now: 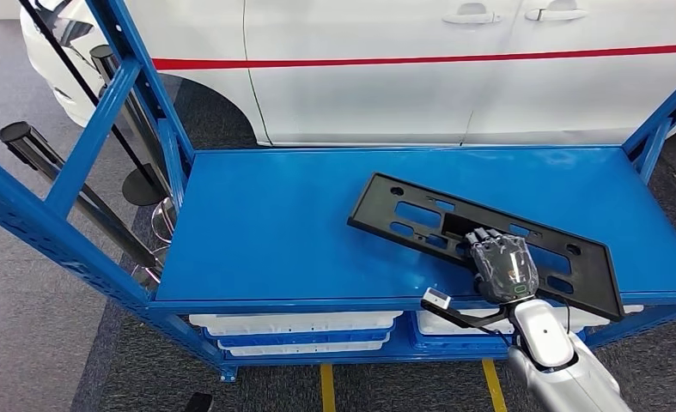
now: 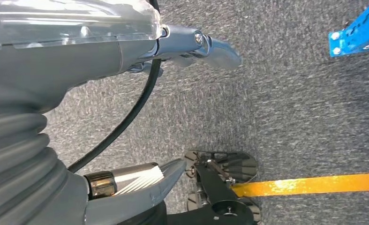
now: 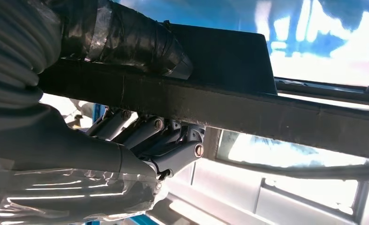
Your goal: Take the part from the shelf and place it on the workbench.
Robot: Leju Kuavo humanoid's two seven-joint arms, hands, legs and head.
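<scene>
One black plastic mounting panel point(image 1: 489, 240), flat and pierced with rectangular cut-outs, was held at an angle above the blue shelf point(image 1: 300, 223), its near corner jutting over the front edge. The right hand point(image 1: 504, 268) gripped the panel at its near side, fingers point(image 3: 168, 140) over the upper face and thumb point(image 3: 126, 40) pressed on the opposite face. The left hand point(image 2: 126, 61) hung over grey carpet, holding nothing, fingers apart. Behind the shelf stood a white car point(image 1: 420, 69).

Part: flat black rectangular frame point(image 1: 454, 225) with cut-out slots and corner holes
Pose: held askew, one corner overhanging the front edge
Place: above the blue shelf top point(image 1: 283, 223), right half
</scene>
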